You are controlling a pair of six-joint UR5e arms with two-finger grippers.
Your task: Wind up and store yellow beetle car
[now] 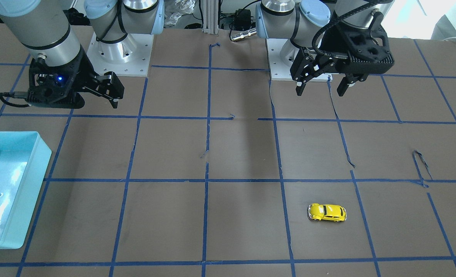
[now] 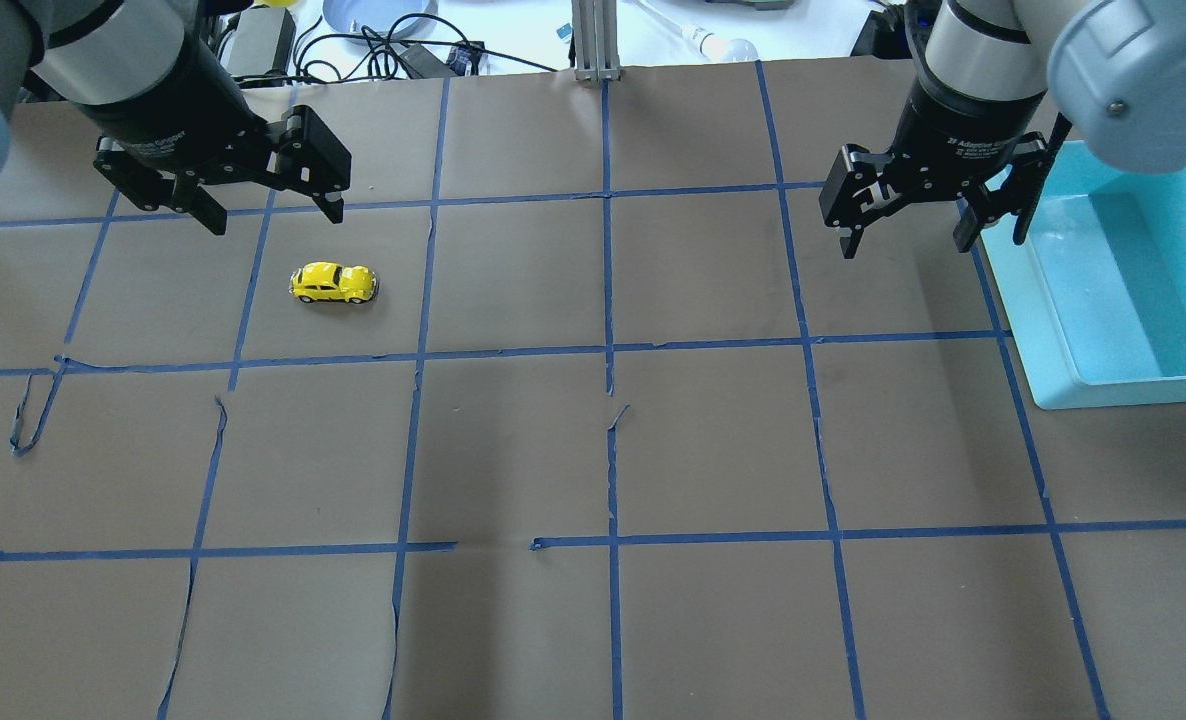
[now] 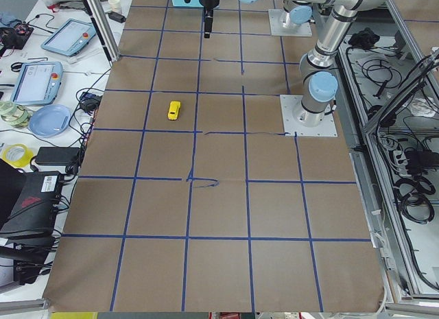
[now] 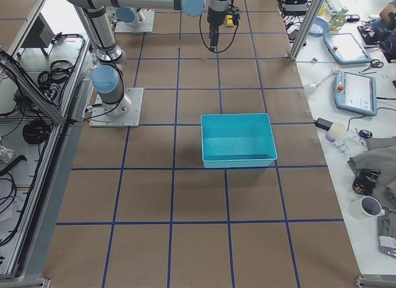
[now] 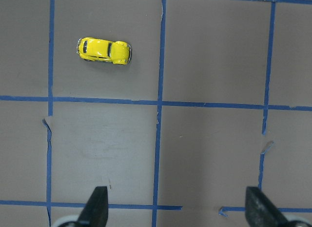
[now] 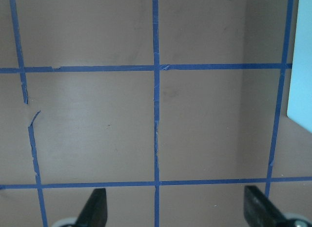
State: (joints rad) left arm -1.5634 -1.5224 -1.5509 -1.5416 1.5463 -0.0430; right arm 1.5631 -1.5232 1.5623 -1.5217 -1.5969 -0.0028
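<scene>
The yellow beetle car [image 2: 333, 283] stands on its wheels on the brown table, also in the front view [image 1: 327, 212], the left side view [image 3: 174, 110] and the left wrist view [image 5: 104, 51]. My left gripper [image 2: 276, 220] hangs open and empty above the table, just beyond the car and apart from it; it also shows in the front view [image 1: 320, 92] and the left wrist view [image 5: 178, 207]. My right gripper [image 2: 903, 247] is open and empty, next to the light-blue bin [image 2: 1133, 385]; its fingers frame bare table in the right wrist view [image 6: 175, 207].
The bin [image 1: 39, 154] is an empty open box at the table's right end, also in the right side view [image 4: 238, 158]. Blue tape lines [image 2: 608, 350] grid the table, some torn. Cables, tablets and a plate lie beyond the far edge.
</scene>
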